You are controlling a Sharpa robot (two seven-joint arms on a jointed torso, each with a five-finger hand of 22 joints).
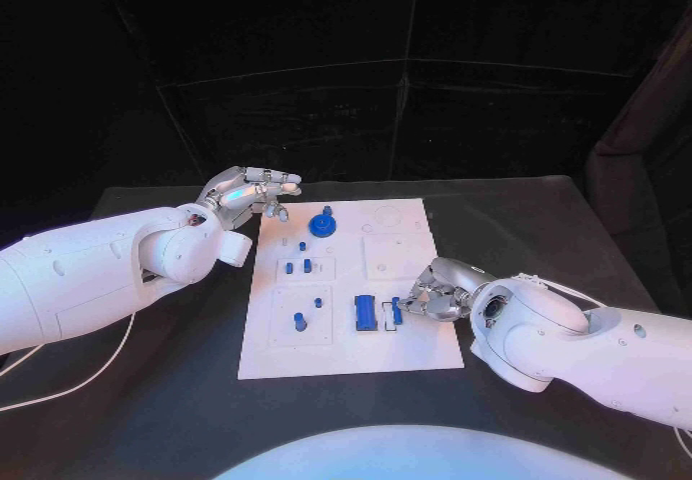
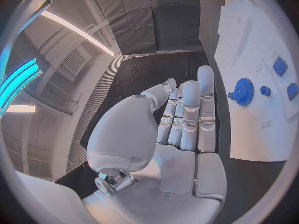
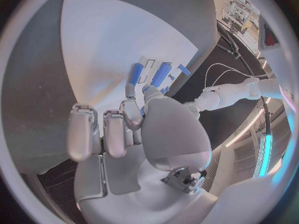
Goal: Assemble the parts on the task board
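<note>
So the black surface (image 1: 577, 215) carries the white board (image 1: 404, 335) laid lengthways away from the robot, and everything that matters is on that board.

Left arm (image 1: 87, 275) is parked off the board's far-left corner, left hand (image 1: 248, 192) hanging just beside the edge with nothing in it. Its fingers (image 2: 187, 114) look fairly straight and close together from the wrist view, so loosely extended rather than gripping. The blue gear (image 1: 325, 224) sits on the board just beside that hand, so that's the nearest piece for that side.

Right arm (image 1: 577, 345) comes in low at the board's near-right edge. Right hand (image 1: 437, 291) is right up against the two long blue bars (image 1: 366, 313), which lie side by side with their long axes running along the board's length, away from the robot. The bars are on the inner side of the right fingers (image 3: 132, 112), toward the board's middle. The nearest bar looks like it's at the fingertips, but whether it's actually pinched or only touched I can't tell.

My guess is the right hand is working those bars, since it's much the closer one.

Pockets: small blue pegs (image 1: 306, 266) stand in the recesses left of centre; the recesses on the right half look unfilled.
</note>
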